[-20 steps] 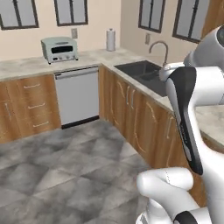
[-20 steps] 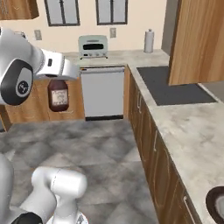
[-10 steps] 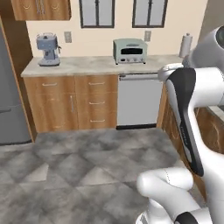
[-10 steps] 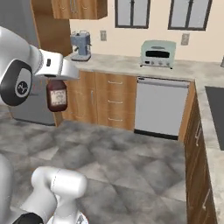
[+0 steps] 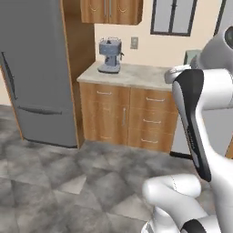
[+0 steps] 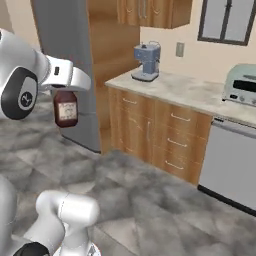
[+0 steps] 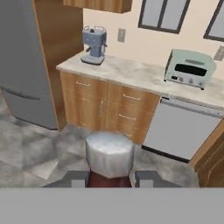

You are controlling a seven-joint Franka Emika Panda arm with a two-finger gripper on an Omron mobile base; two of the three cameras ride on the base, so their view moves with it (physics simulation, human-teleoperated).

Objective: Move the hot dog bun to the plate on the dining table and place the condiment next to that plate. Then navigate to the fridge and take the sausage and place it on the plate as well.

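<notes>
The condiment (image 6: 66, 111), a dark reddish-brown bottle with a pale label, hangs upright from my gripper (image 6: 65, 94), which is shut on its neck at about chest height over the floor. In the hand view its grey cap (image 7: 109, 153) sits between my two fingertips (image 7: 146, 177), with the gripper (image 7: 109, 178) closed around it. The fridge (image 5: 38, 68) stands tall and grey with its doors closed at the left, beside a light wood side panel (image 5: 75, 54). It also appears as the fridge (image 6: 62, 30) behind the bottle and the fridge (image 7: 19, 65) at the left of the hand view.
A wood cabinet run with a marble counter (image 5: 132, 75) carries a blue-grey coffee machine (image 5: 110, 55). Further right stand a pale green toaster oven (image 7: 190, 68) and a grey dishwasher front (image 7: 181, 129). Grey tiled floor (image 5: 59, 182) lies open ahead.
The whole picture has swept sideways as the base turned: sink and corner counter have gone, the coffee machine and fridge have come in. The bottle stays in the gripper.
</notes>
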